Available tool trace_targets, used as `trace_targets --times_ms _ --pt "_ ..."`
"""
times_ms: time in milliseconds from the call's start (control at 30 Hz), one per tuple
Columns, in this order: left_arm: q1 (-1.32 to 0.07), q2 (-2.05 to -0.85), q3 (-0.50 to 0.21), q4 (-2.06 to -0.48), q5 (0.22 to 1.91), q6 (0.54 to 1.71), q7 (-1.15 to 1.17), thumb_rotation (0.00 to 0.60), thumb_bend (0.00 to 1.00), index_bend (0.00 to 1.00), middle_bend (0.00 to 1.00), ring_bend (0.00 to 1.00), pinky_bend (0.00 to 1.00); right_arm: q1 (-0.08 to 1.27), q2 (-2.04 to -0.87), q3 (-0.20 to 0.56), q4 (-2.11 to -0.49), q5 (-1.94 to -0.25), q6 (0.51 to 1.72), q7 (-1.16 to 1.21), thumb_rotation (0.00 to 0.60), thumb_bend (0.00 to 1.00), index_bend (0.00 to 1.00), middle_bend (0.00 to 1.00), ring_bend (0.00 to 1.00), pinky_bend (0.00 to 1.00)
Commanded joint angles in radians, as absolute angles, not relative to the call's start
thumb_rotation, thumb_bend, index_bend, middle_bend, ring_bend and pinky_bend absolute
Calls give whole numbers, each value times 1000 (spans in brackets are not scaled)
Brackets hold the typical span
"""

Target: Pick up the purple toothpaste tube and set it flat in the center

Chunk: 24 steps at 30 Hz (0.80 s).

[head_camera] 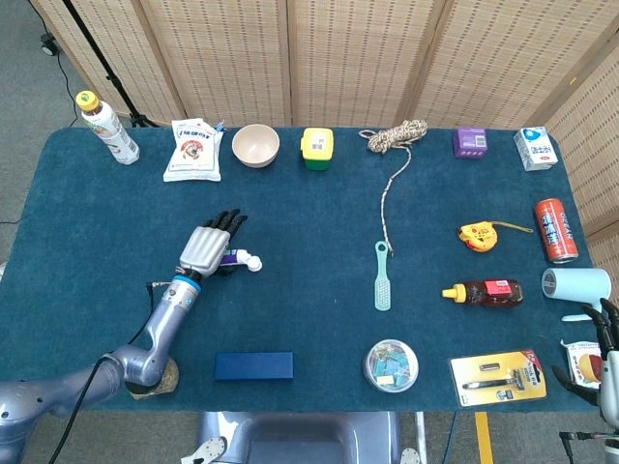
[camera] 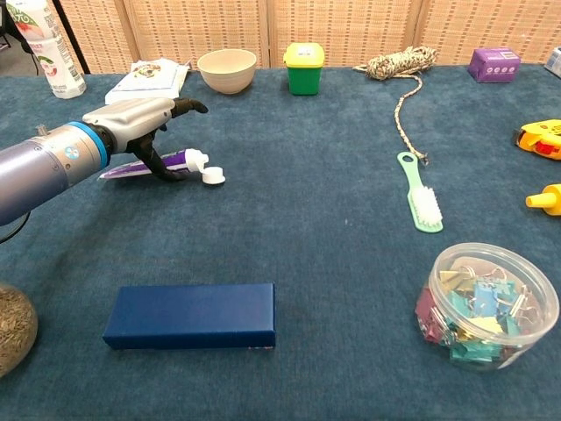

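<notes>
Left hand (camera: 140, 118) spread above purple toothpaste tube (camera: 188, 160), clear tub (camera: 487, 304) holding binder clips (camera: 473, 307), bowl (camera: 227, 69)

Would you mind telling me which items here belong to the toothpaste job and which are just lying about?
Part of the job:
- purple toothpaste tube
- left hand, over the tube
- table centre, the target spot

Lying about:
- blue box
- green brush
- tub of clips
- rope
- bowl

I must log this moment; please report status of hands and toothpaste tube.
Left hand over the toothpaste tube, fingers spread, no grip. Right hand idle at table edge. Tube flat on the cloth, left side. Path to center free.
</notes>
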<state>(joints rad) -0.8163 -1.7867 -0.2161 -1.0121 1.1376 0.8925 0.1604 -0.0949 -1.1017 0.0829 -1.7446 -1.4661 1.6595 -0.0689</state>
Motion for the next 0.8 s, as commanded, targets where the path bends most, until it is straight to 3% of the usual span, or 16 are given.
trace_targets --times_ms 33,433,533,667,800 --pt "-821 -1787 -225 -1004 1137 891 160 600 224 56 13 1 130 -96 -1102 83 -1744 -1465 1660 -68 600 0 157 97 7 12" --pt "-883 -1841 -291 -816 1085 818 153 600 224 59 12 0 127 -119 -1097 82 -1758 -1456 1685 -71 600 0 157 97 7 12" --pt "-882 -1819 -303 -852 1075 792 122 600 225 140 31 38 127 -123 -1097 83 -1758 -1456 1689 -70 600 0 157 97 7 12" --pt "-869 -1777 -287 -928 1091 788 119 600 225 269 130 140 130 -121 -1098 86 -1755 -1458 1686 -62 600 0 157 97 7 12" --pt "-860 -1756 -270 -973 1090 796 159 600 225 323 205 213 159 -117 -1099 88 -1752 -1463 1682 -55 600 0 157 97 7 12"
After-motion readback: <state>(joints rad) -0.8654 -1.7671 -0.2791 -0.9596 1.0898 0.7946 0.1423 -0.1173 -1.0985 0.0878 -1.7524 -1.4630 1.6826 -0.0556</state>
